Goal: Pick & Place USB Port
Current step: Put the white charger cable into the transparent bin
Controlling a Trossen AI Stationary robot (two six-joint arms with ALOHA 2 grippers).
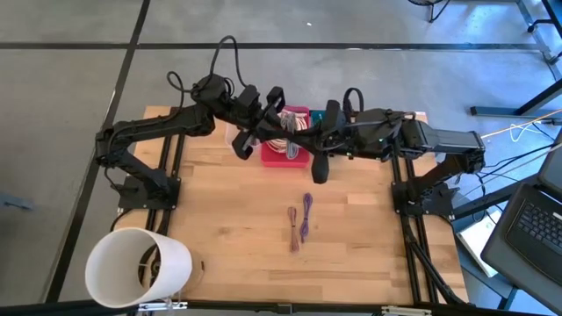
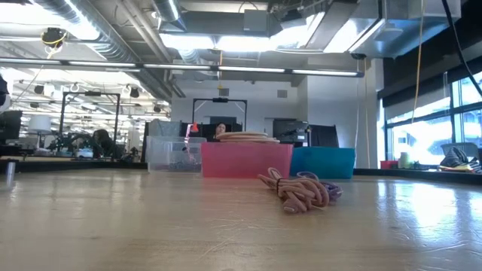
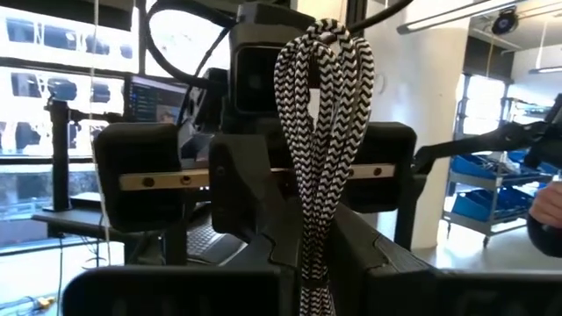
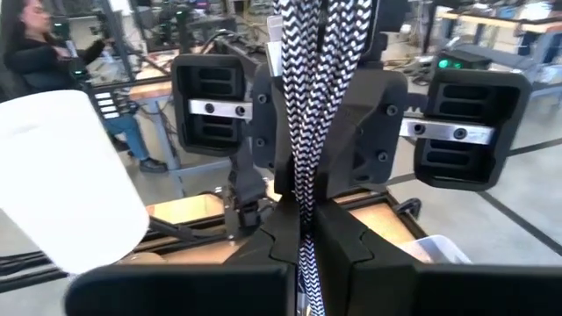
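Note:
A black-and-white braided cable, folded into a bundle of several strands, hangs high over the pink bin at the table's far middle. My left gripper and right gripper face each other there, both shut on this cable. A pink and a purple cable bundle lie on the table's middle. Neither gripper shows in the low view. My left gripper pinches the bundled strands between its two fingers, several strands together. It comes at them about level from the table's left. The bundle's looped end stands out past the fingers, clear of the table. My right gripper pinches the same bundle between its two fingers, several strands together, coming about level from the table's right. The strands run on past the fingers toward the left gripper. The cable is lifted clear above the pink bin.
The pink bin holds coiled cables; a clear bin and a blue bin flank it. A white lampshade stands upright at the near left corner. People show beyond the table.

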